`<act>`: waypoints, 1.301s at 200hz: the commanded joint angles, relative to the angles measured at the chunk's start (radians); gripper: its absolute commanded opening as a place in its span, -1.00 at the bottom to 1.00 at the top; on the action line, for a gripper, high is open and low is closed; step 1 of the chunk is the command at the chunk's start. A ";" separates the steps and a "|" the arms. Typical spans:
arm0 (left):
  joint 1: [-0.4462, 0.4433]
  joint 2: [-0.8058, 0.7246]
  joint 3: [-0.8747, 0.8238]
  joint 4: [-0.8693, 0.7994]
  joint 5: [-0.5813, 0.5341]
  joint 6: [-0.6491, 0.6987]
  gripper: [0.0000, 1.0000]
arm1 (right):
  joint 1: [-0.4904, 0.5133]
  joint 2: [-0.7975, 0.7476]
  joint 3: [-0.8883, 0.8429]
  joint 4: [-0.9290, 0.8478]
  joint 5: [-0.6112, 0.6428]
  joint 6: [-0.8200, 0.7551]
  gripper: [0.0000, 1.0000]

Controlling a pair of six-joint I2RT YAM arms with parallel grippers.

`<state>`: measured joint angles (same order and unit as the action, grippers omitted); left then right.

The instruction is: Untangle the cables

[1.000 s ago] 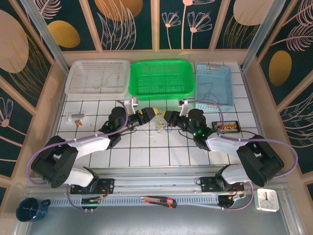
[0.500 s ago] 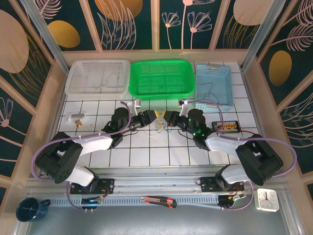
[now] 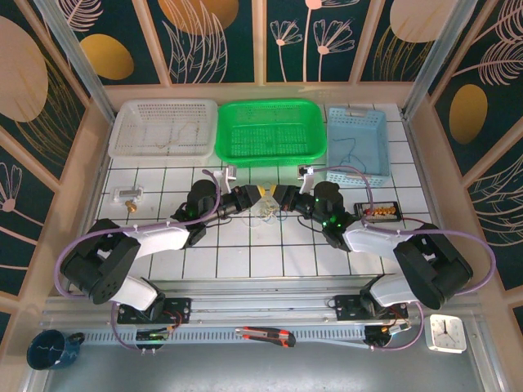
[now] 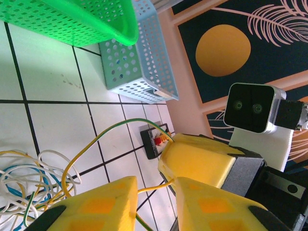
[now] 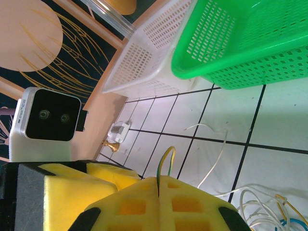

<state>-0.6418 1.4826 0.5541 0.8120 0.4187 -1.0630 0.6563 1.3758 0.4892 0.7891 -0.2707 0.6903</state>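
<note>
The left gripper's jaws have narrowed. A gap remains between its blocky yellow pads (image 4: 96, 204), and a thin strand runs through it; whether they touch it is unclear. The right gripper's pads, moulded with square recesses, are clenched on a yellow-green cable (image 5: 167, 161) that loops up from their seam. The cables (image 4: 33, 180), a loose nest of thin white, blue and tan loops, lie on the glossy white tiled table (image 4: 48, 72), just on the near side of the perforated green basket (image 5: 250, 57). The frame edge cuts the nest off, and from overhead its strands are too fine to separate.
</note>
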 commanded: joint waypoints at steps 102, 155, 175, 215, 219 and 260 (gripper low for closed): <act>-0.004 0.015 -0.003 0.030 -0.024 0.020 -1.00 | 0.000 0.006 0.033 0.047 -0.007 0.005 -1.00; -0.005 -0.045 0.038 -0.003 -0.030 0.031 -1.00 | -0.003 0.004 0.020 0.032 0.004 -0.018 -0.28; -0.004 -0.073 0.068 -0.036 -0.037 0.038 -1.00 | -0.004 -0.007 -0.008 0.039 0.024 -0.038 -0.03; -0.004 -0.103 0.134 -0.101 -0.038 0.065 -1.00 | -0.014 -0.032 -0.063 0.037 0.065 -0.077 0.11; -0.004 -0.105 0.138 -0.110 -0.038 0.071 -1.00 | -0.015 -0.032 -0.064 0.034 0.066 -0.077 0.10; -0.005 -0.090 0.130 -0.188 -0.079 0.122 -0.98 | -0.018 -0.004 0.008 -0.111 0.103 -0.115 0.08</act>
<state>-0.6418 1.3903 0.6842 0.6914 0.3710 -0.9924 0.6422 1.3678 0.4400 0.7654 -0.2165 0.6250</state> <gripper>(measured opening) 0.044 0.543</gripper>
